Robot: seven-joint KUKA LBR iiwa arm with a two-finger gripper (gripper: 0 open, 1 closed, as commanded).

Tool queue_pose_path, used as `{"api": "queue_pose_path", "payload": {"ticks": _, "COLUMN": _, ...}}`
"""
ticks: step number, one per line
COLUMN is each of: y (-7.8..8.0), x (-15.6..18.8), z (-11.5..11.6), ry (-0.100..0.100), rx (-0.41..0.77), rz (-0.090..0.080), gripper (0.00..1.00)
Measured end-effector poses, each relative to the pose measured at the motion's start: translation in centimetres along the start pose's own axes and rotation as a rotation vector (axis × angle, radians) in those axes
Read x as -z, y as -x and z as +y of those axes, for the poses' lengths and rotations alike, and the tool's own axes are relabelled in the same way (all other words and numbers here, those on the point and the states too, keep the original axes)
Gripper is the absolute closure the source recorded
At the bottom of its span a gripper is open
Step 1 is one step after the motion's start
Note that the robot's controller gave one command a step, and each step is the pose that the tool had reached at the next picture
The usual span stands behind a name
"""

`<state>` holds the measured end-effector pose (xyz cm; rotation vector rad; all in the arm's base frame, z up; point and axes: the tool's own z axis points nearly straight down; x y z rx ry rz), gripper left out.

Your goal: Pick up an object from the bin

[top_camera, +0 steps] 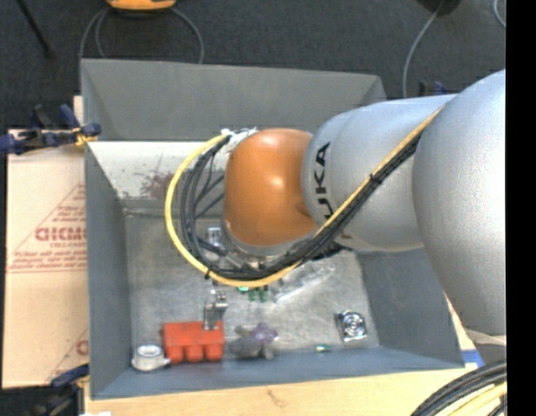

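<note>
The arm (407, 180) is a thick, smooth, silver-grey tube of rounded segments, with black letters "UKA" (323, 185) printed just right of the orange cover (264, 185). That cover is a glossy, rounded dome capping the wrist. A yellow cable (170, 211) loops out to the left of the cover, curves beneath it and runs up along the grey segment to its right, paired with black cables (194, 202) bundled at the cover's left. Below the cover hangs a small grey metal gripper (216, 315).

One camera, high up, looks down into grey bin (105, 267), tipped from one side. Arm (398, 189) enters from right, close.
</note>
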<state>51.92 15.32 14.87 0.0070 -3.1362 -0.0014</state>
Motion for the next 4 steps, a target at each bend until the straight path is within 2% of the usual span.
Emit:
{"api": "queue_pose_path", "payload": {"ticks": 1, "y": -3.5, "x": -6.7, "z": 0.9, "ry": 0.0, "rx": 0.415, "rz": -0.029, "gripper": 0.0}}
{"api": "queue_pose_path", "payload": {"ticks": 2, "y": -2.9, "x": -7.4, "z": 2.5, "ry": -0.004, "rx": 0.724, "rz": -0.028, "gripper": 0.0}}
{"api": "queue_pose_path", "payload": {"ticks": 3, "y": -2.9, "x": -7.3, "z": 2.6, "ry": 0.0, "rx": 0.721, "rz": -0.029, "gripper": 1.0}}
{"api": "queue_pose_path", "payload": {"ticks": 4, "y": -2.1, "x": 10.6, "z": 3.8, "ry": -0.004, "rx": 0.753, "rz": -0.017, "gripper": 1.0}}
